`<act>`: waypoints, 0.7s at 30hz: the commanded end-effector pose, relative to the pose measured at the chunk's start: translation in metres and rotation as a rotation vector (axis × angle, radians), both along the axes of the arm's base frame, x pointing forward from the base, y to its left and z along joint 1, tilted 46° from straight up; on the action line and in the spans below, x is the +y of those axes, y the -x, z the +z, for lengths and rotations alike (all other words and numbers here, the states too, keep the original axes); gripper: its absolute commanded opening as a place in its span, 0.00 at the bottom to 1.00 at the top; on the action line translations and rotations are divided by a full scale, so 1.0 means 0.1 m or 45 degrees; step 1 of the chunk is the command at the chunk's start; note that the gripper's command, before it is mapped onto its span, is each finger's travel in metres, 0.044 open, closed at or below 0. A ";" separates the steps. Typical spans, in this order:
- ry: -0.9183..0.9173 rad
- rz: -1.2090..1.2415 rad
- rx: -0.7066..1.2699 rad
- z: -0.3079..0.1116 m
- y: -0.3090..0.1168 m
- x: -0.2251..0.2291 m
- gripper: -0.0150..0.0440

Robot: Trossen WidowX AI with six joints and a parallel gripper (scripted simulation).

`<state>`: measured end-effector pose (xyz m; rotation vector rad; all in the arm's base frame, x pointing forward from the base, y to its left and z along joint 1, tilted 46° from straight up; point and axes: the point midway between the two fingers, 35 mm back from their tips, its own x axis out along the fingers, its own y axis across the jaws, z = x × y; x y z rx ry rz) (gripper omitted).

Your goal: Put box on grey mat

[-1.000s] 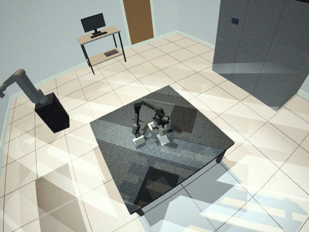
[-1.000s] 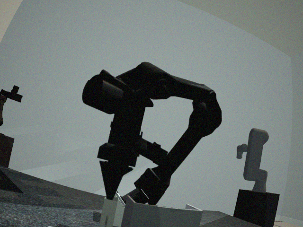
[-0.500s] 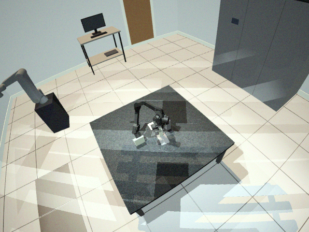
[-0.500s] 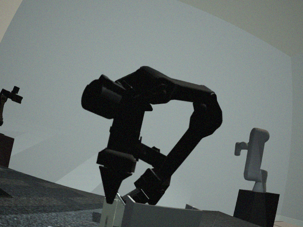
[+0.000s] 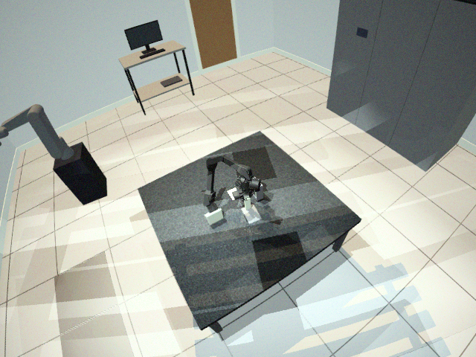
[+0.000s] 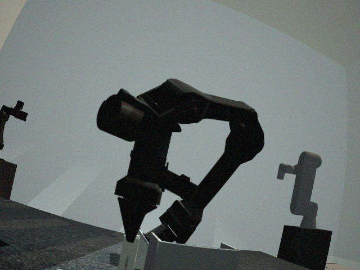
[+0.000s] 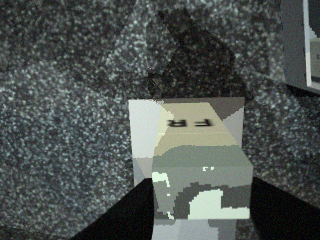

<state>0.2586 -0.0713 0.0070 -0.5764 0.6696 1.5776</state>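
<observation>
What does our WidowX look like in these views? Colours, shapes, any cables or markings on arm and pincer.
WidowX arm: near-black, chunky angular links, rounded joints. Pincer: black, fingers tapering to narrow tips. No cables or markings I can make out; it's dark.
</observation>
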 end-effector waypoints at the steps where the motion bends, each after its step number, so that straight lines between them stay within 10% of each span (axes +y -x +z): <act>1: -0.002 -0.008 -0.008 0.00 0.01 0.01 0.52; 21: -0.001 -0.137 -0.133 0.07 0.21 -0.06 0.52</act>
